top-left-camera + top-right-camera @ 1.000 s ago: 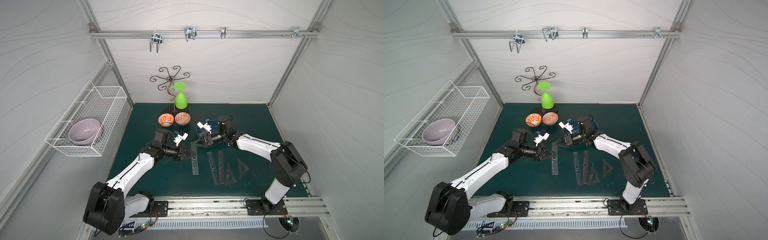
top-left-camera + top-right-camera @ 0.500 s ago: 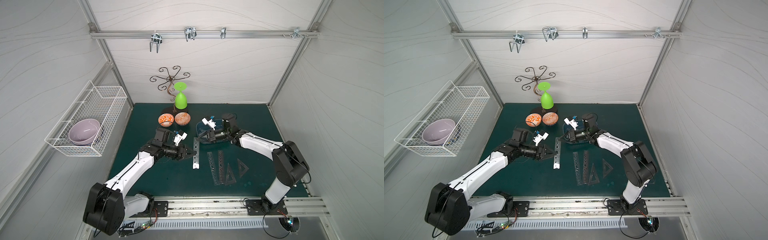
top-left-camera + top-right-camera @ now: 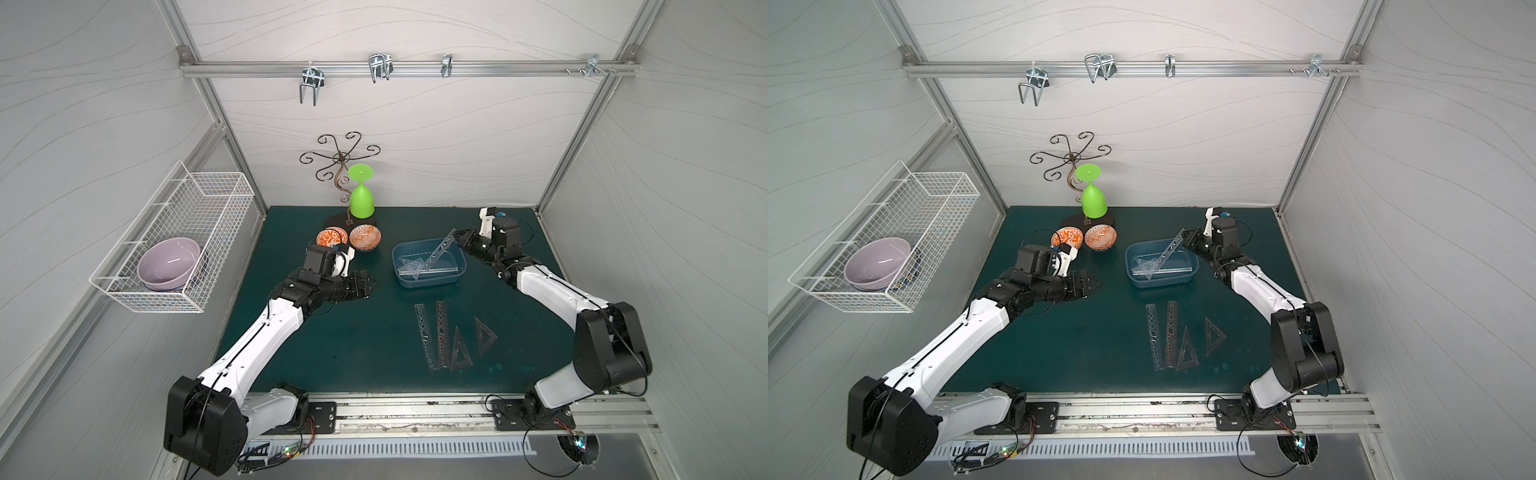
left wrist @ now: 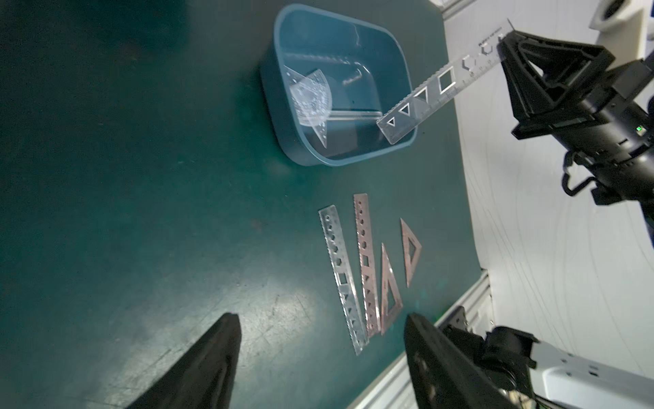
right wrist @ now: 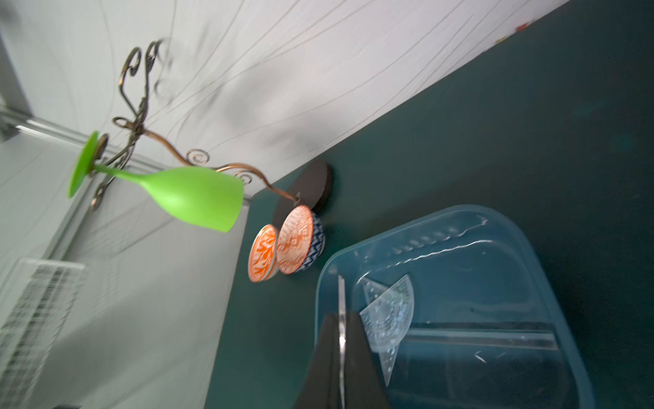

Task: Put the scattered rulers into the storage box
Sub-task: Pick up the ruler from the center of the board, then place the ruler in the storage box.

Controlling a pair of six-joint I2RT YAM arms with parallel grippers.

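right gripper (image 3: 457, 240) pinches 1 long ruler (image 3: 438, 251) tilted over the blue box (image 3: 428, 284); next i lower it and release. left gripper (image 3: 370, 284) hangs open, empty. 4 rulers (image 3: 442, 332) lie outside.

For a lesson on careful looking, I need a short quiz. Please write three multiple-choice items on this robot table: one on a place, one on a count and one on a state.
1. Where does the blue box stand?
A) in a wire basket
B) on a metal rail
C) on the green mat, beside the orange bowls

2. How many rulers lie on the mat outside the box?
A) two
B) four
C) seven

3. What is the right pincer doing?
A) it is shut on a long ruler slanted over the box
B) it is open and empty
C) it is shut on a bowl

Answers:
1 C: the box sits on the mat next to the bowls.
2 B: four lie together on the mat.
3 A: its jaws clamp the ruler's upper end.
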